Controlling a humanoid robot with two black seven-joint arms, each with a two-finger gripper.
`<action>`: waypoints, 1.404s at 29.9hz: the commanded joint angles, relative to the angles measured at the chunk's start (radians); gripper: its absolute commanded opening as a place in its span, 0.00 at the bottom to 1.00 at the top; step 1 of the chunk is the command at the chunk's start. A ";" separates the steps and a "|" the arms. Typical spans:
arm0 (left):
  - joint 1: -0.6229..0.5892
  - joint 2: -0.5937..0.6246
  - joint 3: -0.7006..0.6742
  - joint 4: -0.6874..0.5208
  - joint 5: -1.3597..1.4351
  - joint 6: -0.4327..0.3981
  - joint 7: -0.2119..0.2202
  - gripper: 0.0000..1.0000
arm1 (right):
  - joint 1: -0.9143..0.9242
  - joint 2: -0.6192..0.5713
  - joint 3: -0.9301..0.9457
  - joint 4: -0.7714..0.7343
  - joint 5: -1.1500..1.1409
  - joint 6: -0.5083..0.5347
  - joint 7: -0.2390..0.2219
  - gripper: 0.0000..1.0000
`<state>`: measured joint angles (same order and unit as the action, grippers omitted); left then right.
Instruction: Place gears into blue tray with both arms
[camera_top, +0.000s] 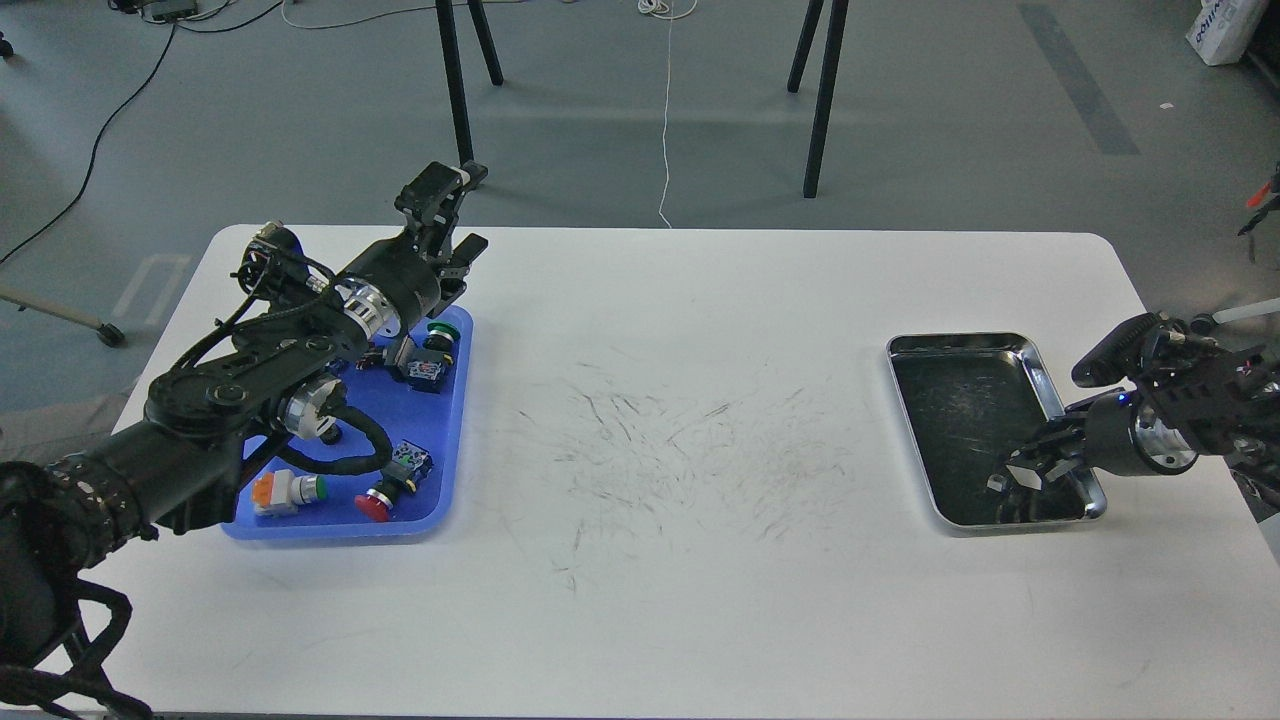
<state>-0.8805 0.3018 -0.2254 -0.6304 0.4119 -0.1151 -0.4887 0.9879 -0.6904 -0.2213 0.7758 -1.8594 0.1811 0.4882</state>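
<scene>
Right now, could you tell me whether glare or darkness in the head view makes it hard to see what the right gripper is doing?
Head view: lighting is even and sharp, but the steel tray has bright glare on its rim and a dark scratched bottom; the black right gripper blends into it, so its fingers and any gear cannot be told apart.
</scene>
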 joint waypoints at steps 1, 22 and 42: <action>0.000 0.000 0.000 0.000 0.001 0.000 0.000 1.00 | 0.000 0.000 -0.004 0.000 0.000 0.000 0.000 0.27; 0.000 0.000 0.001 0.012 0.001 0.000 0.000 1.00 | 0.129 -0.001 0.008 0.003 0.022 -0.002 0.000 0.13; 0.000 -0.009 0.000 0.014 0.002 0.000 0.000 1.00 | 0.133 0.086 0.043 0.117 0.477 0.046 0.000 0.12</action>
<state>-0.8805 0.2972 -0.2255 -0.6179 0.4143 -0.1150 -0.4887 1.1163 -0.6409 -0.1809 0.8756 -1.4560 0.2040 0.4884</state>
